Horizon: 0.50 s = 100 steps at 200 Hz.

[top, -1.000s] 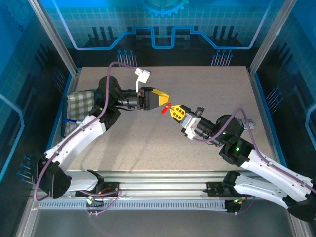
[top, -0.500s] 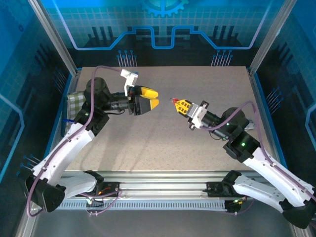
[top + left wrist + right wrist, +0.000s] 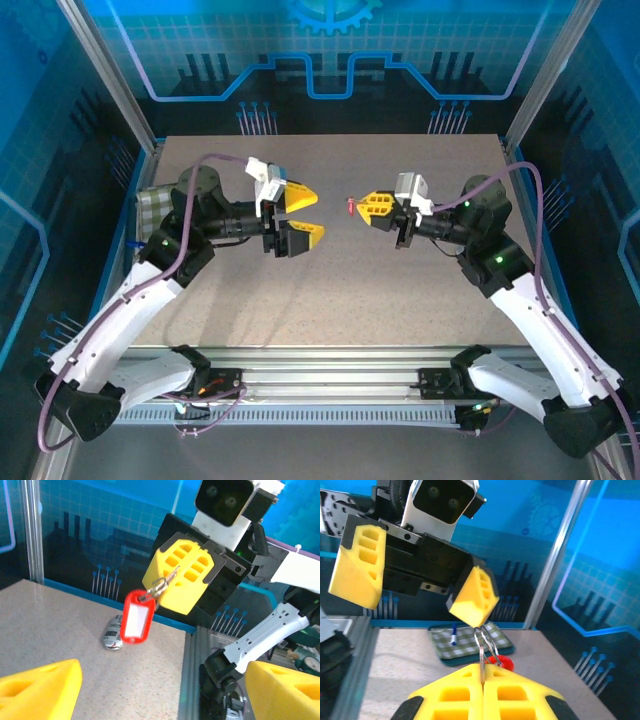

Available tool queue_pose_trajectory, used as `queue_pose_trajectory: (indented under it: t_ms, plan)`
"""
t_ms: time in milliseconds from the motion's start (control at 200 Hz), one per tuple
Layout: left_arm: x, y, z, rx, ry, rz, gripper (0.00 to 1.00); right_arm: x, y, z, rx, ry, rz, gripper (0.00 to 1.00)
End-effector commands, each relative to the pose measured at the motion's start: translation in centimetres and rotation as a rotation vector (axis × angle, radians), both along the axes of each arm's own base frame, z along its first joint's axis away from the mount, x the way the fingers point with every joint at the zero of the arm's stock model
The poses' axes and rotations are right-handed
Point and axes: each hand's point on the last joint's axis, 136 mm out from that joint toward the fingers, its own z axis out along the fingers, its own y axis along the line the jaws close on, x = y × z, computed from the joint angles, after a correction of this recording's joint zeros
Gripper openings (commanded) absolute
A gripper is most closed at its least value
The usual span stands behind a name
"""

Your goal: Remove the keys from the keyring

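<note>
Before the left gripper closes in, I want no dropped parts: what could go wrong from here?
The right gripper pinches the keyring only at its fingertips, so a tug might pull it free. The open left gripper might catch the dangling red tag instead of the ring.

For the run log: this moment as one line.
left claw: open, empty | right claw: shut on keyring | red tag: hanging from keyring
</note>
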Motion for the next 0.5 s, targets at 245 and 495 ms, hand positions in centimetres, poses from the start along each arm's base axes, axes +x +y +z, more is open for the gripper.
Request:
queue_pose_trajectory:
  t_ms: [245,495]
  plan:
    - [-0.4,-1.2,0.2,-0.010,-0.257,-0.020,0.77,-3.2,0.6,0.3,0.014,0.128,0.213,0.00]
    - [-0.7,-3.0,0.1,-0.020,-0.240,-0.086,0.75,-3.1,0.9,0.2,0.036,0.143,0.242,0.00]
